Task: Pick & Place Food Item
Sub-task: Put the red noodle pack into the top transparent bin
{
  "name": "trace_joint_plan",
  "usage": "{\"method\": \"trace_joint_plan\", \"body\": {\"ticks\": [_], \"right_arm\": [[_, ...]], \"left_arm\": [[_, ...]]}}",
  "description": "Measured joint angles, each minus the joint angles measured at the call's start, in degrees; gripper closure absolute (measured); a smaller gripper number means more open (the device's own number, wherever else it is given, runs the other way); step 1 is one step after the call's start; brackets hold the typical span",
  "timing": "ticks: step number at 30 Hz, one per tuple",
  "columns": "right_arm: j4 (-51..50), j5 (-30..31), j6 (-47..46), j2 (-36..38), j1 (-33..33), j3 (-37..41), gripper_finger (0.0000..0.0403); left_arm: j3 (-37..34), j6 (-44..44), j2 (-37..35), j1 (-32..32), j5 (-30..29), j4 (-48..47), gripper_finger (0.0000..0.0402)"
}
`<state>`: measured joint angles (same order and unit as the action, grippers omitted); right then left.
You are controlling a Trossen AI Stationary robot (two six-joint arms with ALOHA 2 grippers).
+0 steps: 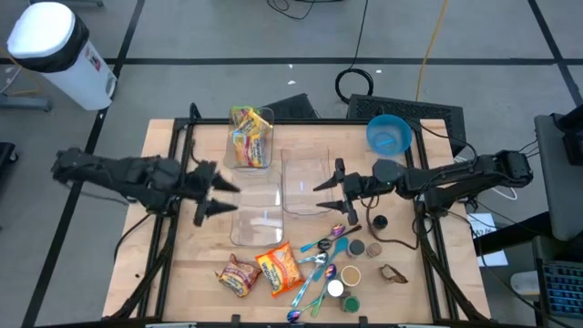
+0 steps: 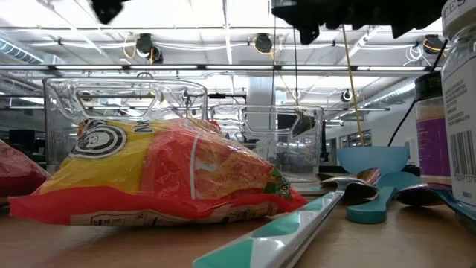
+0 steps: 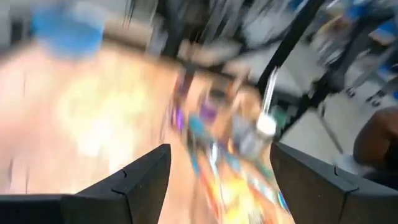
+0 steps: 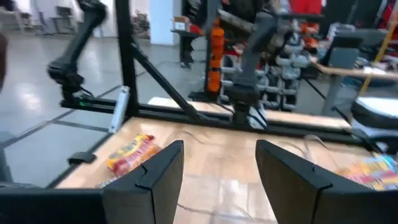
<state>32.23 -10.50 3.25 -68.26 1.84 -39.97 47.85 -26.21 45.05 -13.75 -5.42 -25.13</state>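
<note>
Near the tabletop's [image 1: 173,264] front edge lies the orange snack packet [image 1: 279,269], probably light, crinkly and slippery, best pinched across its middle, while the left gripper [image 1: 211,193] and right gripper [image 1: 332,193] hover empty above the clear containers [image 1: 305,182], fingers partly open.

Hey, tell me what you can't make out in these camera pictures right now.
- Left wrist view: motion blur smears the spoons and packets beyond the open left claw.
- Low view: the top edge cuts off both arms; a snack packet hides the table behind it.
- High view: jar labels too small to read.
</note>
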Motion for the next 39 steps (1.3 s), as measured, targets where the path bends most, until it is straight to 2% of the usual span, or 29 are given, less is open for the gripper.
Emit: {"method": "trace_joint_plan", "body": {"ticks": [2,5,7,11,15,17,23,28,35,39], "right_arm": [[1.10,0.00,0.83,0.23,1.50,0.00,0.0207],[2.75,0.02,1.47,0.21,3.61,0.00,0.0208],[3.48,0.66,2.50,0.24,4.95,0.00,0.0211],[3.39,7.14,4.17,0.23,8.02,0.00,0.0215],[4.83,12.06,6.19,0.23,10.95,0.00,0.0214],[5.94,12.19,6.40,0.23,12.16,0.00,0.0214],[7.61,12.22,5.00,0.23,16.88,0.00,0.0220],[9.16,12.62,4.96,0.23,21.89,0.00,0.0226],[10.02,24.32,4.96,-0.41,30.19,0.00,0.0236],[11.38,27.16,5.05,-1.61,33.10,0.00,0.0240]], "left_arm": [[2.86,-8.40,1.34,-5.07,-2.48,-12.53,0.0119],[3.63,-23.88,3.55,-12.12,-0.85,-22.99,0.0119],[2.11,-32.99,5.04,-17.37,-0.62,-25.41,0.0119],[-3.24,-52.79,8.65,-26.67,-0.26,-24.91,0.0119],[-7.83,-65.73,12.46,-33.41,0.80,-23.85,0.0119],[-10.04,-67.13,13.59,-35.87,-1.05,-20.47,0.0119],[-17.21,-67.31,15.05,-39.91,-7.71,1.97,0.0119],[-20.91,-69.67,17.85,-42.10,-11.67,10.26,0.0119],[-22.03,-72.95,24.37,-43.51,-13.05,17.34,0.0119],[-22.03,-71.04,27.89,-43.44,-11.38,21.79,0.0119]]}}
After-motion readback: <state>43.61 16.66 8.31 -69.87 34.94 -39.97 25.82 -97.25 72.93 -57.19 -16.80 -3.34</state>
